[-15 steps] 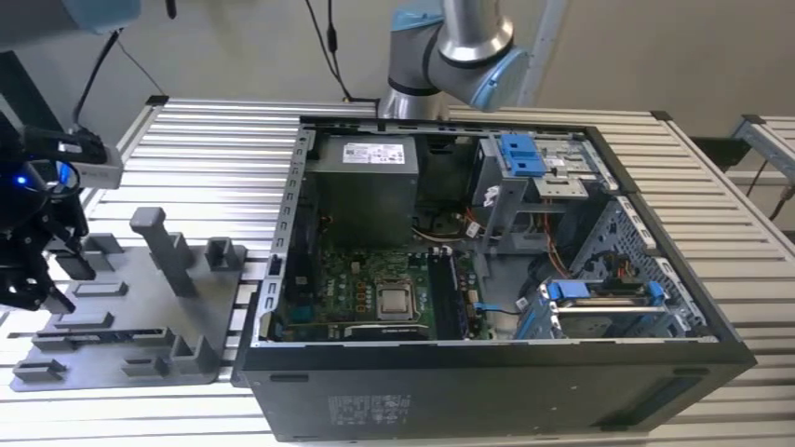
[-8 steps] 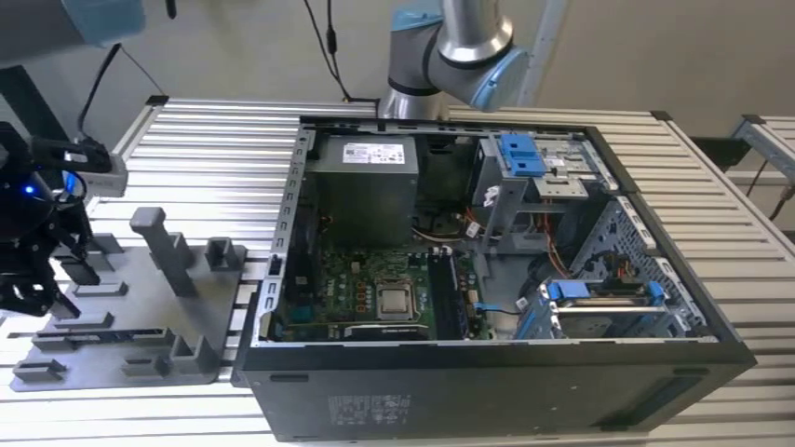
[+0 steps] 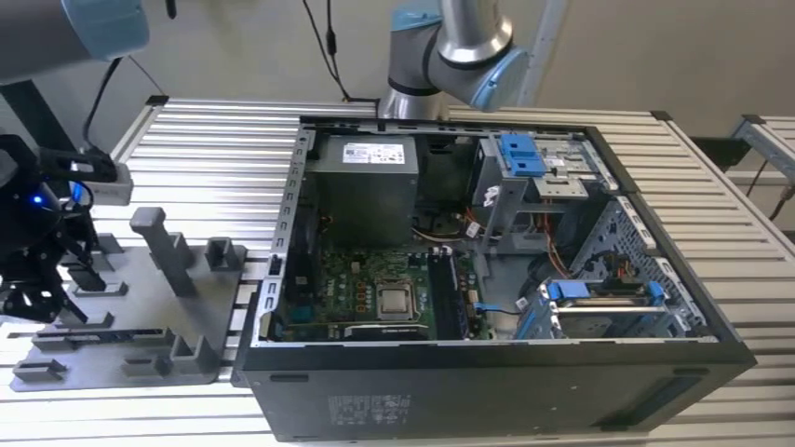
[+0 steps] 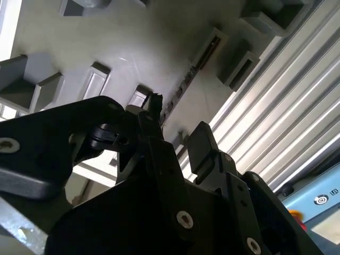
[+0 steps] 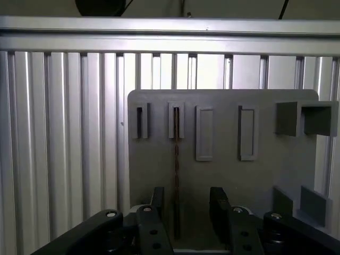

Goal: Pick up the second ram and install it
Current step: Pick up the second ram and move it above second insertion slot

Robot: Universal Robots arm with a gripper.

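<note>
Pegs [image 5: 181, 122] hem the second ram [image 5: 176, 170]; its middle free.

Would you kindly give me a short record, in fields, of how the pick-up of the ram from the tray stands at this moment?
gripper: open, fingers on either side of the second ram, not closed on it
second ram: on edge in a slot of the grey tray, not yet lifted
grey tray: on the slatted table, to the exterior view's left of the computer case
computer case: open, motherboard exposed
</note>
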